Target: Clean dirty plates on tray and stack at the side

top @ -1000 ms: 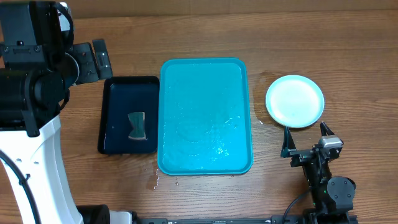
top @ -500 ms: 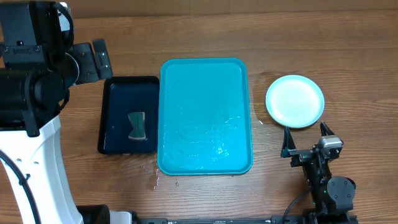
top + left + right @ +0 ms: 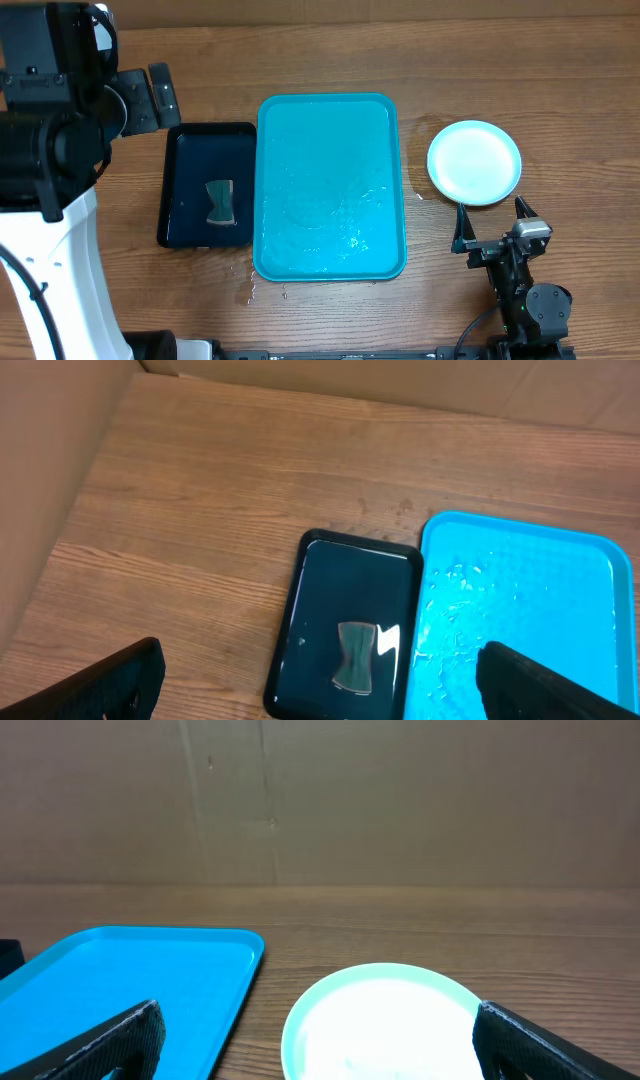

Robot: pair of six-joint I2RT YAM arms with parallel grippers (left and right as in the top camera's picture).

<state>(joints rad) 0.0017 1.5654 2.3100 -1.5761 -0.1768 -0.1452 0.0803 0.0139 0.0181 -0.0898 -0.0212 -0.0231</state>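
The turquoise tray (image 3: pixel 330 185) lies mid-table with only water droplets on it; it also shows in the wrist views (image 3: pixel 520 600) (image 3: pixel 130 980). On the wood to its right sits a round plate (image 3: pixel 474 162) (image 3: pixel 385 1020) with a pale centre and a light mint rim. I cannot tell whether others lie under it. My right gripper (image 3: pixel 492 222) (image 3: pixel 318 1015) stands open just in front of the plate and holds nothing. Raised at the far left, beyond the black tray, my left gripper (image 3: pixel 150 97) (image 3: pixel 320 650) is also open and holds nothing.
A smaller black tray (image 3: pixel 190 160) (image 3: pixel 340 580) lies against the turquoise tray's left side, with a grey-green sponge (image 3: pixel 220 202) (image 3: pixel 355 655) in it. Water spots (image 3: pixel 250 290) mark the wood by the tray's front left corner. A cardboard wall (image 3: pixel 320 800) stands at the back.
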